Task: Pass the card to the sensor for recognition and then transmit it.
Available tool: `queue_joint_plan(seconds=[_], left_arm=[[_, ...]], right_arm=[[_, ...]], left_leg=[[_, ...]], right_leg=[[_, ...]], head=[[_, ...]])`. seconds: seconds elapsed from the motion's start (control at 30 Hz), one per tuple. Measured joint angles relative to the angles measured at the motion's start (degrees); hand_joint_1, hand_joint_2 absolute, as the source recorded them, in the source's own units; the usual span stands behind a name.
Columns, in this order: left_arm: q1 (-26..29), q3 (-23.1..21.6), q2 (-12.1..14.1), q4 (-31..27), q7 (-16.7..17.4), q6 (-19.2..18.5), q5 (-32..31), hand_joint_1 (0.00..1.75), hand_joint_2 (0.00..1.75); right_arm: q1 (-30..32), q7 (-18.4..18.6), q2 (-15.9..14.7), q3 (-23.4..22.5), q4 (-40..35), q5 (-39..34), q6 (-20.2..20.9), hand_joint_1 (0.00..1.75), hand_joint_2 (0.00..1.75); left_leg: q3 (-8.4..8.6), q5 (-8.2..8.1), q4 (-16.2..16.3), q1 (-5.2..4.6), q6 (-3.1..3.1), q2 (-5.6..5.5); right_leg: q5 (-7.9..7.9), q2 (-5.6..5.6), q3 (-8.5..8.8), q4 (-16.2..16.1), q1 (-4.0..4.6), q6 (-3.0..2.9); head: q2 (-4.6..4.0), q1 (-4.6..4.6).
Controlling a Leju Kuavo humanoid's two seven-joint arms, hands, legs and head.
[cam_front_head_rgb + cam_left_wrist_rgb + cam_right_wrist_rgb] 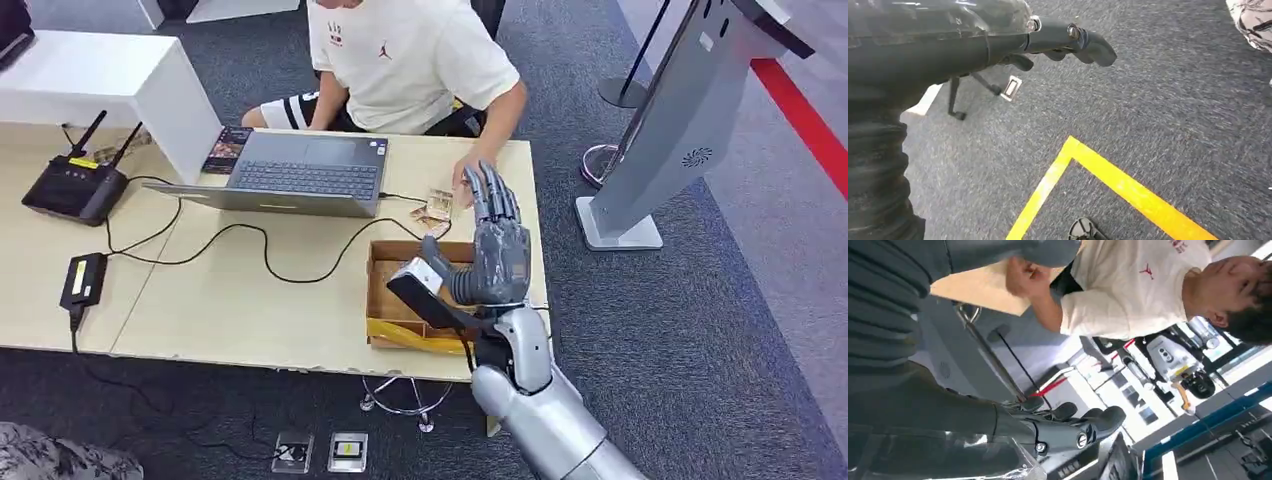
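The robot's right hand [497, 250] is raised above the right end of the wooden table [250, 300], palm side turned left, with its fingers [492, 195] stretched upward and apart and the thumb jutting toward the left; nothing is visibly held in it, so it reads as released. Just below it, a shallow cardboard box [385, 290] sits near the table's front edge, partly hidden by the wrist and by a dark block with a pale face mounted on the wrist. Beyond the box, near the far edge, a small stack of patterned cards [436, 208] lies on the table, and a person's hand [464, 183] rests just beside or on it; whether it touches the cards cannot be told. The person, in a white T-shirt [410, 55], sits at the far side behind an open grey laptop [290, 178]. A black router [75, 185] with 2 antennas and a black power brick [84, 279] lie at the left part of the table, joined by dark cables. A grey kiosk stand [660, 130] rises from the carpet to the right of the table. In the left wrist view, the left hand [1048, 42] hangs over grey carpet with a yellow tape line [1108, 175], its dark fingers extended with nothing in them.
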Motion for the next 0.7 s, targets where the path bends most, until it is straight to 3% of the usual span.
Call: queue_joint_plan(seconds=[0.2,0.37,0.6,0.7], left_arm=[[-0.05,1.86,0.04,0.00,-0.04,0.41,1.53,0.00,1.75],[-0.11,3.54,0.02,0.02,-0.85,0.94,2.14,0.00,1.75],[-0.41,5.00,0.00,0.02,-1.25,1.31,1.79,0.00,1.75],[-0.40,5.86,-0.31,-0.02,0.42,1.92,0.83,0.00,1.75]], right_arm=[[8.74,-4.00,-2.77,0.04,-12.05,-9.13,6.77,0.00,1.75],[13.39,-4.98,-3.98,0.13,-14.94,-7.91,10.07,0.00,1.75],[14.41,-3.41,-4.43,1.99,-11.00,3.81,6.95,0.00,1.75],[13.87,-2.84,-4.08,3.04,-7.94,6.63,5.63,0.00,1.75]], left_leg=[[0.01,-0.01,0.00,0.00,0.00,0.05],[0.01,-0.01,0.00,0.01,0.00,0.06],[0.00,0.00,-0.01,0.01,0.00,0.05],[-0.01,0.00,-0.01,0.00,0.00,0.04]], right_leg=[[0.00,-0.01,0.00,0.00,0.00,0.00],[0.00,-0.01,0.00,0.00,0.01,0.00],[0.00,-0.01,0.03,0.02,0.01,0.00],[0.00,-0.01,0.03,0.02,0.00,0.00]], head=[[0.00,-0.04],[0.02,-0.07],[0.00,-0.07],[0.00,-0.07]])
